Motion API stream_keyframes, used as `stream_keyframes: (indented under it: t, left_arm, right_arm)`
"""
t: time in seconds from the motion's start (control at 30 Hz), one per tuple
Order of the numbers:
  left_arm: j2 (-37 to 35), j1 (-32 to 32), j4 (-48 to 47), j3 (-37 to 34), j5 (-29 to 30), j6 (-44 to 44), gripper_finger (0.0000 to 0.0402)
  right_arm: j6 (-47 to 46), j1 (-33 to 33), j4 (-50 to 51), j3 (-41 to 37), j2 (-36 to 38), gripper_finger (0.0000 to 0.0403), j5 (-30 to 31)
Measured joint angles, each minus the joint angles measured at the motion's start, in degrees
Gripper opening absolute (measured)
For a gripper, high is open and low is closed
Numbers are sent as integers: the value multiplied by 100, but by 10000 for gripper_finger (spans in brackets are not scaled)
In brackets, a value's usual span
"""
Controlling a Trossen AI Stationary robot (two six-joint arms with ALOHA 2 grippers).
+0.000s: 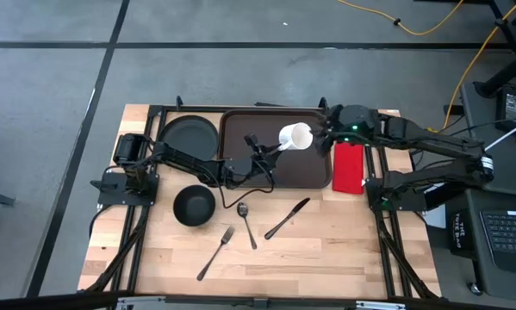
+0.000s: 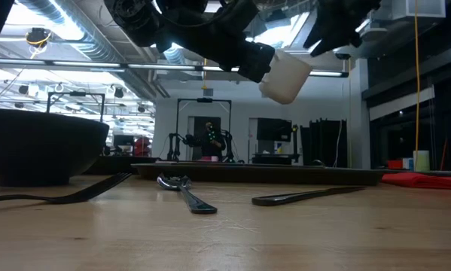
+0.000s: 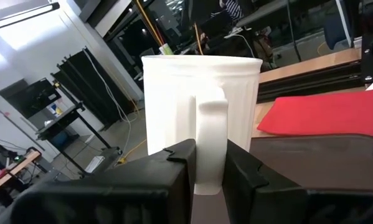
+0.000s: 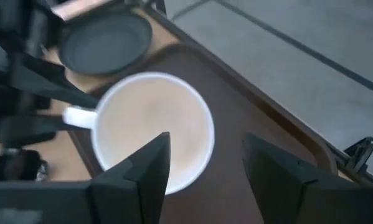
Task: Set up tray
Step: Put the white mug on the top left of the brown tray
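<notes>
mug held over the tray

high view: the tray (image 1: 240, 168) lay at the tabletop's (image 1: 326, 245) far edge, white mug (image 1: 295, 137) above it.
left wrist view: the left gripper (image 3: 208, 163) pinched the mug's handle (image 3: 210, 140).
right wrist view: the right gripper (image 4: 206, 160) had jaws spread, holding nothing.

The white ceramic mug (image 1: 295, 137) hangs above the large dark brown rectangular plastic tray (image 1: 240, 129); round black plate (image 1: 189, 135) left of that tray, red napkin (image 1: 349, 167) right.
</notes>
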State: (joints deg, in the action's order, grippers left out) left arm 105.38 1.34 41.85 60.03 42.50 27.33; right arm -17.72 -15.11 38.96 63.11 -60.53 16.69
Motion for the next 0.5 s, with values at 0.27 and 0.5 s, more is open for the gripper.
stream_keyframes:
  t: [0.27,0.5]
  left_arm:
    - [-225,4,-109,-23,-237,-102,47]
    - [-753,-137,-1034,-31,-886,-362,50]
  right_arm:
    - [254,192,0,0,595,202,19]
    - [325,660,-285,-410,775,202,275]
